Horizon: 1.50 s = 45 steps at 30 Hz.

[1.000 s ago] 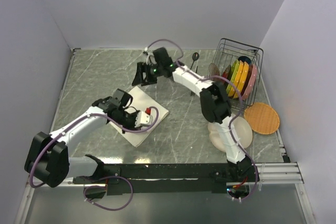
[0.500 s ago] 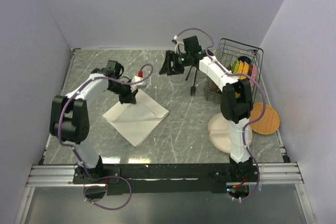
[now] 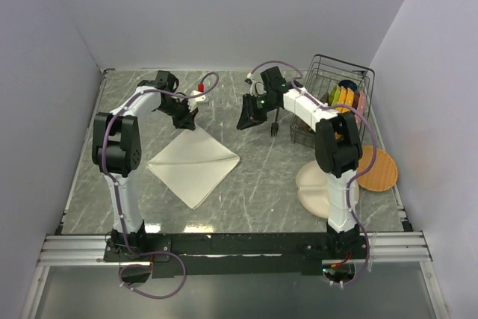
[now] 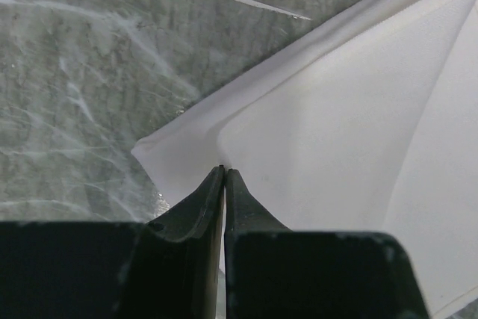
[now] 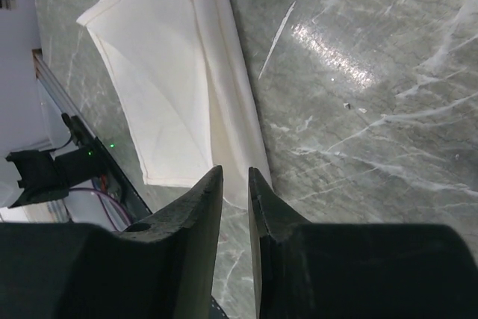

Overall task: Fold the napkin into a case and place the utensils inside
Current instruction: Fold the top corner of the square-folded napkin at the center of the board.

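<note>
From above, the napkin (image 3: 194, 166) lies as a diamond on the tabletop (image 3: 261, 177), my left pincer (image 3: 187, 116) at its far corner. Left wrist: jaws pressed shut, pinching the cloth's edge. Right wrist: my right pincer (image 5: 235, 173) hangs slightly ajar, empty, beside the napkin.

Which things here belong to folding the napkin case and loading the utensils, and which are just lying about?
Job: napkin, fork; no spoon in sight.
Lying about: wire rack, coloured plates, beige plate, orange disc.
</note>
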Tool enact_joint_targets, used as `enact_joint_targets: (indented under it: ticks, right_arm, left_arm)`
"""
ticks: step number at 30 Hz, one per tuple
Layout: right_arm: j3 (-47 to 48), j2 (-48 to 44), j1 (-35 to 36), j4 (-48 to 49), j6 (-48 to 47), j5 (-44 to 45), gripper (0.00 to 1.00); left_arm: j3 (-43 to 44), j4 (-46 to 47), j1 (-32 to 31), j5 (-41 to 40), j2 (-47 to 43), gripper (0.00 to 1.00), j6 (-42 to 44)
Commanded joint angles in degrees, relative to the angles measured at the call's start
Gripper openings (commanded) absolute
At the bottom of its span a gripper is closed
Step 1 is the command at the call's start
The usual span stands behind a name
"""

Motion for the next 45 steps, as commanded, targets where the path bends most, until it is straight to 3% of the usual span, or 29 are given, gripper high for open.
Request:
enact_joint_targets:
  ticks: [1,17,26,45]
  right_arm:
    - [-0.1,-3.5,1.1,-2.0,-2.7,-1.9,0.27]
    - [0.8,-0.4,5.9,-6.5,-7.7,-1.5,0.29]
    - [-0.4,2.4,7.3,-8.0,-9.7,3.2,0.3]
    - [-5.2,3.3,8.2,-7.9,-11.9,4.4,0.23]
  left_arm:
    - [3.8,-2.0,0.1,1.5,1.7,0.1,2.0]
    - [4.0,-1.7,0.0,1.7,3.0,0.11,4.0]
    - [5.5,-2.1,-0.2,1.8,4.4,0.12,4.8]
    - [7.1,-1.6,-1.7,2.1,5.8,0.12,6.5]
